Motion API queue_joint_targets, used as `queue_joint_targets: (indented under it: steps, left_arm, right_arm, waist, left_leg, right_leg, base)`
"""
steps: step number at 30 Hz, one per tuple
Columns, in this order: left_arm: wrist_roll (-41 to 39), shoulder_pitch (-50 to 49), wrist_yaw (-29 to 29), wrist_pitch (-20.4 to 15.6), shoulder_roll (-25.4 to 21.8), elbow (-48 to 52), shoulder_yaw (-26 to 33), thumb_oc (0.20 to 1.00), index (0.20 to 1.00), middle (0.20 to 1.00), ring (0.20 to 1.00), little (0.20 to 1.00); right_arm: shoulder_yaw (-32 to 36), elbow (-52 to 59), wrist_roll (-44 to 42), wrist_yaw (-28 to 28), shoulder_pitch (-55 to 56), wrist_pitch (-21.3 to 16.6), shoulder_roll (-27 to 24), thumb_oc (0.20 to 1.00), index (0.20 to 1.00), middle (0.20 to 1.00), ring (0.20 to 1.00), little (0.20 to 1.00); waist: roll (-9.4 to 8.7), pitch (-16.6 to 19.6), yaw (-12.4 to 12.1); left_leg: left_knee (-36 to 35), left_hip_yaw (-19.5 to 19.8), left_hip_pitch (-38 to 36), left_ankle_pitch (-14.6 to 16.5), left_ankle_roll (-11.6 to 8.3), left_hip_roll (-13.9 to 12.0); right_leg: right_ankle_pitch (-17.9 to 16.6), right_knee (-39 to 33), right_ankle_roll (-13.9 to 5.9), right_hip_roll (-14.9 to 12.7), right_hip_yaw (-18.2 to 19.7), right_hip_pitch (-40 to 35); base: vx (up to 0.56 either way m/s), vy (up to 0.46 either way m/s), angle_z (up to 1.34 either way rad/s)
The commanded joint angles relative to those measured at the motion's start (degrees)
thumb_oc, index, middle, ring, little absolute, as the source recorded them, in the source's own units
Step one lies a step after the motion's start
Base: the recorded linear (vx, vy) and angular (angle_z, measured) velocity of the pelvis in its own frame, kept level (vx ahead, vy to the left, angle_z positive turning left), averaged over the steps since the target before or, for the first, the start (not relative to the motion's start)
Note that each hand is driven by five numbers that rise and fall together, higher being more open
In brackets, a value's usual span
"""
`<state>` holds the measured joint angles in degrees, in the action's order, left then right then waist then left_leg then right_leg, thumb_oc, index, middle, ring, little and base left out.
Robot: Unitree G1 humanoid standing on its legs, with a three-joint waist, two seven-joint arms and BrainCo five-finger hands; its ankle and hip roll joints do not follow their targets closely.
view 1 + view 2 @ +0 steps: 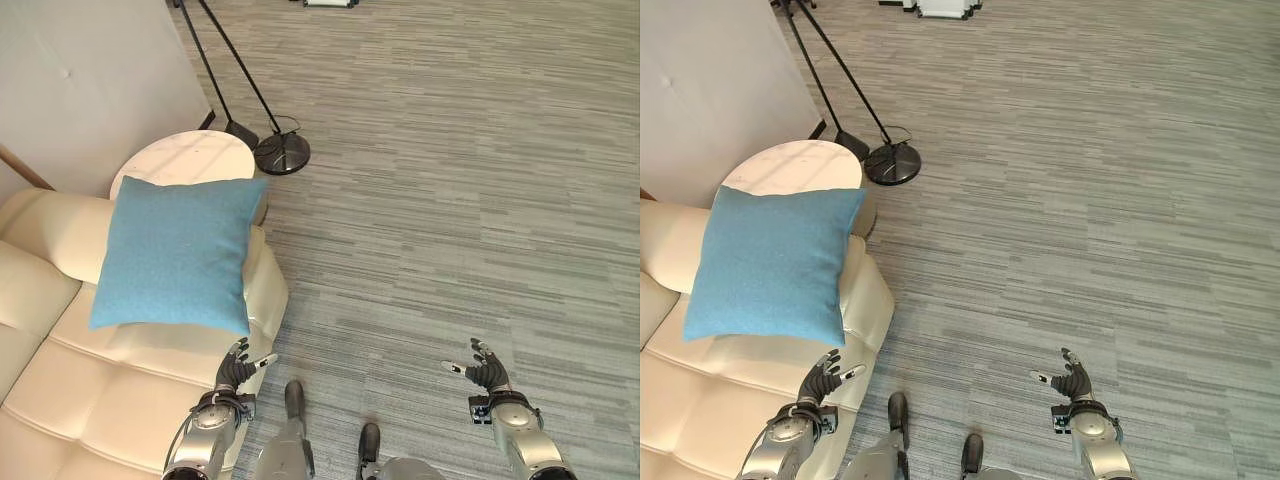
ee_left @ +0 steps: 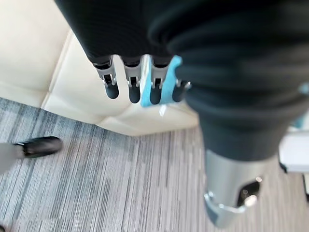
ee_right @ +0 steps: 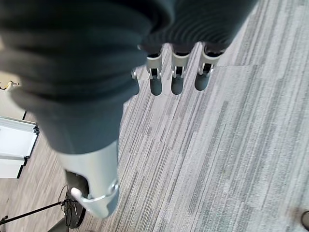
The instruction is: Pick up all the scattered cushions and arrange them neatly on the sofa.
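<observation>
Blue cushion [image 1: 178, 252] propped on cream sofa [image 1: 110, 375], both robot hands empty, fingers relaxed, below.

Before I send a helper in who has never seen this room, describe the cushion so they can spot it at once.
Find the cream sofa against the white wall. The blue cushion leans on its armrest, just in front of a round white side table. It is square, plain, and the only blue thing there.
</observation>
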<state>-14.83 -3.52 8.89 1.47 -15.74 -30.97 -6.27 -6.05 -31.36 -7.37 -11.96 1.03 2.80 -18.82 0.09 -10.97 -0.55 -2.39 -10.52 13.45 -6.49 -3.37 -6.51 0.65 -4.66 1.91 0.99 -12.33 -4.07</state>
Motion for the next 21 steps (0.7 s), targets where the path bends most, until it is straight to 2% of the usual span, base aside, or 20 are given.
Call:
queue_joint_targets:
  steps: [1,2,3,5,6,7,8,12,14,15,16,19,20,21]
  left_arm:
    - [1.0,-0.3,0.2,-2.2,-2.4,2.5,1.7,1.0,1.0,1.0,1.0,1.0]
    - [1.0,-0.3,0.2,-2.2,-2.4,2.5,1.7,1.0,1.0,1.0,1.0,1.0]
    - [1.4,-0.7,0.0,-1.9,-3.0,2.3,2.0,1.0,1.0,1.0,1.0,1.0]
    - [1.3,-0.8,0.1,-1.7,-3.5,2.5,2.6,1.0,1.0,1.0,1.0,1.0]
    - [1.3,-0.8,0.1,-1.7,-3.5,2.5,2.6,1.0,1.0,1.0,1.0,1.0]
    - [1.2,-1.2,0.2,-1.6,-3.8,2.7,2.9,1.0,1.0,1.0,1.0,1.0]
    - [1.2,-1.2,0.3,-1.6,-3.9,2.9,2.9,1.0,1.0,1.0,1.0,1.0]
    - [0.2,-0.9,0.5,-2.1,-3.7,3.8,2.9,1.0,1.0,1.0,1.0,1.0]
    - [-0.7,0.4,1.0,-2.6,-3.6,4.0,2.3,1.0,1.0,1.0,1.0,1.0]
    - [-1.4,0.9,1.0,-3.0,-3.4,4.1,2.1,1.0,1.0,1.0,1.0,1.0]
    - [-2.6,1.3,1.0,-3.3,-2.9,3.8,1.8,1.0,1.0,1.0,1.0,1.0]
    - [-6.3,1.3,1.0,-3.7,-1.7,3.3,1.9,1.0,1.0,1.0,1.0,1.0]
    - [-10.5,0.7,1.1,-3.5,-0.1,2.6,1.8,1.0,1.0,1.0,1.0,1.0]
    - [-10.5,0.7,1.1,-3.5,-0.1,2.6,1.8,1.0,1.0,1.0,1.0,1.0]
  right_arm:
    - [0.8,3.9,1.4,-0.2,0.2,-1.3,-0.1,1.0,1.0,1.0,1.0,1.0]
    - [0.8,3.9,1.4,-0.2,0.2,-1.3,-0.1,1.0,1.0,1.0,1.0,1.0]
    - [0.8,3.9,1.4,0.4,0.2,-1.3,0.8,1.0,1.0,1.0,1.0,1.0]
    - [0.4,3.7,1.6,0.9,-0.1,-1.0,1.3,1.0,1.0,1.0,1.0,1.0]
    - [0.4,3.7,1.6,0.9,-0.1,-1.0,1.3,1.0,1.0,1.0,1.0,1.0]
    - [0.1,3.9,2.1,1.3,0.3,-0.9,1.7,1.0,1.0,1.0,1.0,1.0]
    - [0.1,4.2,2.1,1.4,0.6,-0.9,1.9,1.0,1.0,1.0,1.0,1.0]
    - [0.5,4.9,1.3,1.0,0.2,-1.2,2.1,1.0,1.0,1.0,1.0,1.0]
    - [0.7,5.1,0.7,0.0,-0.2,-1.3,1.8,1.0,1.0,1.0,1.0,1.0]
    - [0.7,5.2,0.6,-0.2,0.0,-1.2,1.6,1.0,1.0,1.0,1.0,1.0]
    - [0.5,5.2,0.5,-0.2,0.0,-1.4,1.5,1.0,1.0,1.0,1.0,1.0]
    - [-0.1,5.1,0.6,-0.1,-0.2,-1.2,1.4,1.0,1.0,1.0,1.0,1.0]
    - [-1.0,4.9,0.6,0.3,-0.2,-1.5,1.5,1.0,1.0,1.0,1.0,1.0]
    - [-1.1,4.9,0.5,0.3,-0.2,-1.5,1.5,1.0,1.0,1.0,1.0,1.0]
  waist:
    - [-1.15,2.0,-1.1]
    - [-1.2,2.1,-1.1]
    - [-2.03,2.2,-1.4]
    - [-2.06,1.8,-1.4]
    - [-1.97,2.0,-1.5]
    - [-1.9,1.7,-1.2]
    - [-1.57,1.5,-0.9]
    - [-0.72,0.7,0.1]
    - [-0.69,-0.7,2.1]
    - [-0.97,-1.1,3.0]
    - [-1.2,-1.2,3.2]
    - [-1.8,-0.8,3.3]
    - [-2.59,0.7,2.9]
    - [-2.55,0.6,2.9]
  left_leg:
    - [6.0,0.8,-1.2,3.5,0.69,2.3]
    - [6.1,0.8,-1.1,3.6,0.72,2.3]
    - [6.9,0.7,-2.4,5.8,2.21,3.5]
    - [6.9,0.5,-4.1,7.3,3.65,4.3]
    - [6.8,0.5,-3.8,7.2,3.64,4.2]
    - [6.1,0.8,-6.0,8.2,4.59,5.1]
    - [5.2,1.3,-7.3,8.4,4.86,5.3]
    - [3.5,2.9,-9.5,8.5,4.78,5.7]
    - [3.0,6.2,-11.4,9.3,4.37,6.9]
    - [3.1,8.8,-12.0,9.9,4.08,7.4]
    - [3.3,10.2,-12.3,10.3,3.92,7.7]
    - [2.9,12.3,-13.2,10.9,3.7,8.2]
    - [2.5,14.4,-14.8,11.6,3.07,7.3]
    - [2.5,14.5,-14.9,11.6,3.05,7.3]
  right_leg:
    - [7.7,6.5,-9.24,-8.9,0.5,-1.5]
    - [7.7,6.6,-9.27,-9.0,0.6,-1.4]
    - [7.5,12.1,-10.25,-10.6,1.2,0.0]
    - [5.9,19.4,-11.21,-11.7,1.9,3.3]
    - [5.7,19.4,-11.16,-11.6,1.9,3.5]
    - [3.4,24.9,-11.68,-12.0,2.8,6.5]
    - [2.6,27.0,-11.22,-11.5,3.6,8.7]
    - [3.0,22.8,-10.02,-10.0,4.2,12.2]
    - [1.9,13.7,-10.38,-7.1,10.0,14.6]
    - [-0.1,9.4,-11.19,-6.0,15.1,16.6]
    - [-1.2,8.0,-11.44,-5.8,16.3,17.2]
    - [-2.1,6.2,-11.47,-6.4,15.5,16.4]
    - [-2.3,5.8,-10.38,-5.8,15.7,14.3]
    - [-2.2,5.8,-10.35,-5.8,15.6,14.3]
  base:
    - [0.15,0.147,-0.12]
    - [0.29,0.288,-0.06]
    - [0.21,0.239,-0.12]
    - [0.17,0.217,-0.09]
    - [0.15,0.148,0.02]
    - [0.18,0.136,0.09]
    - [0.24,0.161,0.02]
    - [0.17,0.013,0.34]
    - [0.29,-0.099,0.93]
    - [0.28,-0.148,1.03]
    - [0.25,-0.162,1.23]
    - [0.22,-0.172,1.08]
    - [0.25,-0.214,0.92]
    - [0.31,-0.291,0.84]
